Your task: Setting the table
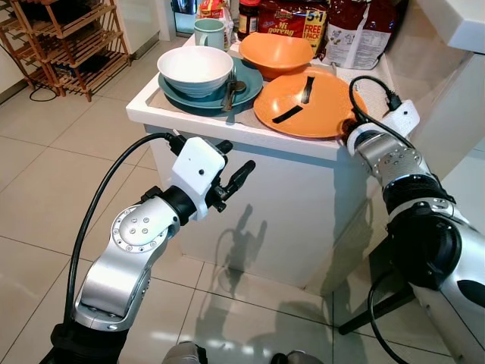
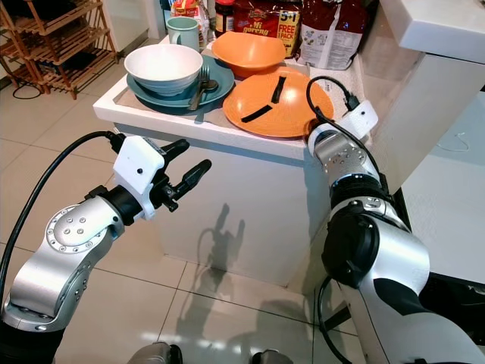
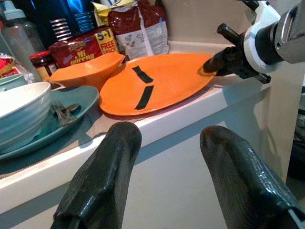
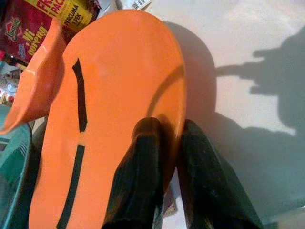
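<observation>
Orange plate [image 1: 303, 102] sat on white counter [image 1: 227, 125], right of teal plate [image 1: 246, 80]. My right gripper [image 4: 167, 143] pinched its near-right rim. Judged plate light, rigid, slick; rim only viable hold. Left gripper [image 2: 186, 171] was spread, short of counter.

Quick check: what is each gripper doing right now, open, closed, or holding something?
Left gripper: open, holding nothing, in front of the counter.
Right gripper: closed on the rim of the orange plate.
</observation>
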You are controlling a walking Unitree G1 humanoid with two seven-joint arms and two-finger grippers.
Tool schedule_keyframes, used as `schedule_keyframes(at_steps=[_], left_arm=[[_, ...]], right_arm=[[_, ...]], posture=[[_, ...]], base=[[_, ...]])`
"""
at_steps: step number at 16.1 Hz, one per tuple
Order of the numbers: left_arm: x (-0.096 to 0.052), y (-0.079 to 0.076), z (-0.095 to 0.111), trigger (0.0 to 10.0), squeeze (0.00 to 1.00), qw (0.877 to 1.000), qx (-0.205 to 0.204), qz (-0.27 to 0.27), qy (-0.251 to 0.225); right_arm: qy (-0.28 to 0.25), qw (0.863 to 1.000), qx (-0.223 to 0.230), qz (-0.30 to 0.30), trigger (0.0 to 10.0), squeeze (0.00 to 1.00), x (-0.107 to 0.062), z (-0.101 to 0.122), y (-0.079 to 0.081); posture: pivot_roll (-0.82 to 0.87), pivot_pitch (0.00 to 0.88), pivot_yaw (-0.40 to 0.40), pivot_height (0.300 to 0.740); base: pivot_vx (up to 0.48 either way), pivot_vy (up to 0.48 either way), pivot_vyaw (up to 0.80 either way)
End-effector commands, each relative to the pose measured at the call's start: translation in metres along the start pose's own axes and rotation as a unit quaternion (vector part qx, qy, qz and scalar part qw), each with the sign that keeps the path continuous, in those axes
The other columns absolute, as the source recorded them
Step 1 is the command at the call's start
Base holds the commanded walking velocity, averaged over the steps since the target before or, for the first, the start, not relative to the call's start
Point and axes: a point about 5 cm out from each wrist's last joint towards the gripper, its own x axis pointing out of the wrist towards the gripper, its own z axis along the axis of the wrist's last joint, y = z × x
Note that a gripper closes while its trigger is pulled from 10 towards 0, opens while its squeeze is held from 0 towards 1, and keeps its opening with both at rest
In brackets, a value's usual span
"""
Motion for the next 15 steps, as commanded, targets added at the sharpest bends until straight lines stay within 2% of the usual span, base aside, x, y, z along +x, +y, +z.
schedule_keyframes(at_steps=[1, 5, 11, 15], left_arm=[[0.002, -0.001, 0.005, 10.0, 0.00, 1.000, 0.012, -0.008, -0.010], [0.001, -0.001, 0.005, 10.0, 0.00, 1.000, 0.014, -0.010, -0.010], [0.001, -0.003, 0.004, 10.0, 0.00, 1.000, 0.014, -0.015, -0.010], [0.003, -0.005, 0.004, 10.0, 0.00, 1.000, 0.011, -0.018, -0.013]], right_arm=[[0.003, 1.000, -0.006, -0.003, 0.0, 0.00, 0.000, 0.001, -0.001], [-0.005, 1.000, -0.002, -0.004, 0.0, 0.00, -0.001, 0.006, -0.003], [0.011, 1.000, 0.022, 0.002, 0.0, 0.00, -0.005, 0.005, -0.012], [0.016, 0.999, 0.042, 0.013, 0.0, 0.00, -0.027, 0.007, -0.027]], posture=[[0.11, 0.030, -0.037, 0.740], [0.11, 0.020, -0.032, 0.740], [0.10, 0.007, -0.026, 0.740], [0.09, 0.003, -0.017, 0.740]], base=[[0.000, 0.000, 0.00], [0.000, 0.000, 0.00], [0.000, 0.000, 0.00], [0.000, 0.000, 0.00]])
